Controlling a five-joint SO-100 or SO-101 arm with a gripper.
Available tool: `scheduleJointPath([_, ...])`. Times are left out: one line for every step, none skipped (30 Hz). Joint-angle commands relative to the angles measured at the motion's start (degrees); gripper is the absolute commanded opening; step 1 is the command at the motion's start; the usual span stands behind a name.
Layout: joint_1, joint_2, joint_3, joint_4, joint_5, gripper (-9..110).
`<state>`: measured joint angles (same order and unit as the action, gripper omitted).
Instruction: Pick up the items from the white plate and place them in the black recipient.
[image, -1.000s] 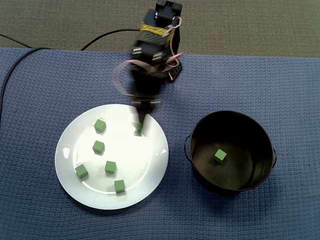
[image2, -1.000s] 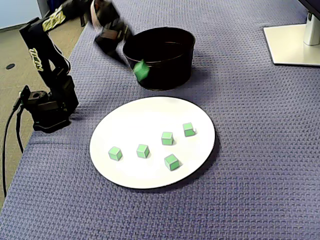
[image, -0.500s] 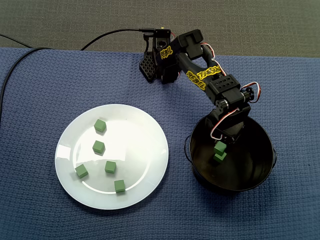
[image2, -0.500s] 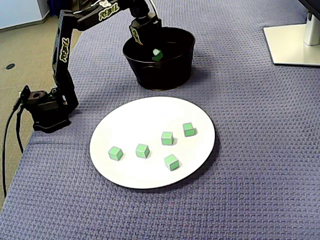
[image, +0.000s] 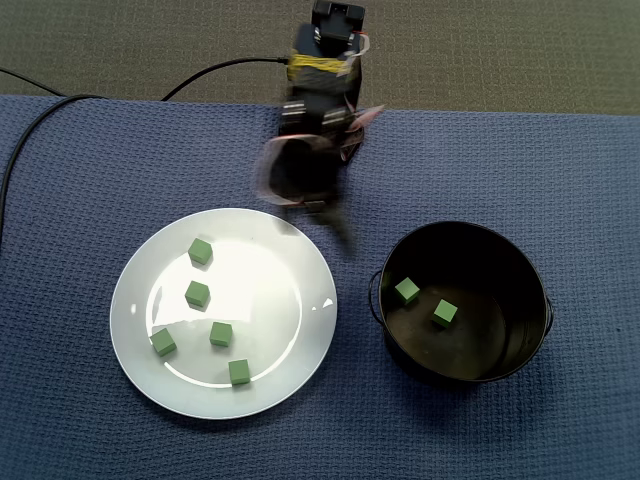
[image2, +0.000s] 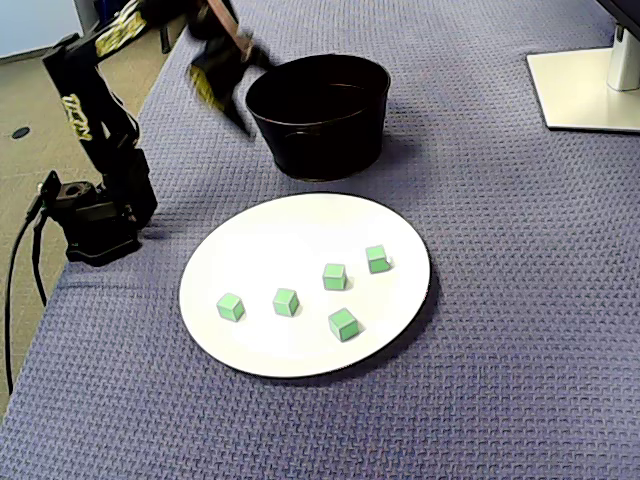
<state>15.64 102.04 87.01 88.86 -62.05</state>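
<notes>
moved: gripper (image: 343, 238) has swung out of the black pot (image: 520, 262) since half a second ago and now hangs over the cloth between pot and plate. the cube it carried then now lies loose on the pot floor near the first one.
blue cloth (image: 560, 160): coarse waffle weave, spread flat, with grey carpet (image: 500, 50) beyond its far edge.
white plate (image: 290, 290): round and glossy with a shallow rim and glare on its middle. it lies flat on the cloth just beside the pot, not touching it.
black pot: round and deep, with a dull dark wall (image2: 320, 145) and a thin wire handle on the plate side.
arm (image: 318, 120): black links with yellow lettering, smeared by motion in both fixed views.
gripper state: the dark tip (image2: 240, 120) points down at the cloth near the pot's rim. the jaws are blurred, but they stand part open and hold nothing.
black cable (image: 215, 70): thin, runs from the arm's foot off to the left.
green cubes: small, matte, sharp-edged. two are in the pot (image: 406, 291) (image: 445, 313), apart from each other. five are on the plate (image: 200, 251) (image: 197, 294) (image: 163, 342) (image: 220, 334) (image: 238, 372), none touching.
</notes>
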Motion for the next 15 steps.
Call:
scheduleJointPath([20.2, 3.2, 11.6, -7.1, -27.8, 38])
scheduleJointPath([22.2, 2.4, 12.7, -9.5, -30.4, 38])
scheduleJointPath([23.9, 1.3, 13.6, -12.7, -31.8, 39])
scheduleJointPath([25.1, 0.3, 14.5, -16.0, -33.2, 40])
scheduleJointPath([26.0, -0.7, 15.2, -18.3, -34.5, 40])
scheduleJointPath([26.7, -1.7, 15.9, -20.2, -35.2, 40])
scheduleJointPath([27.1, -2.5, 16.7, -22.2, -35.3, 41])
scheduleJointPath([27.3, -3.2, 17.3, -23.4, -35.7, 41])
scheduleJointPath([27.8, -3.8, 17.8, -24.4, -36.5, 41])
scheduleJointPath([28.1, -4.4, 18.6, -26.4, -36.7, 41])
scheduleJointPath([28.5, -5.1, 19.5, -28.8, -36.7, 41])
scheduleJointPath([28.9, -5.8, 20.3, -30.9, -36.9, 41])
scheduleJointPath([29.3, -6.5, 21.2, -32.8, -37.2, 41])
scheduleJointPath([29.6, -7.0, 21.7, -34.2, -37.4, 41])
scheduleJointPath([30.0, -7.5, 22.1, -35.4, -37.4, 41])
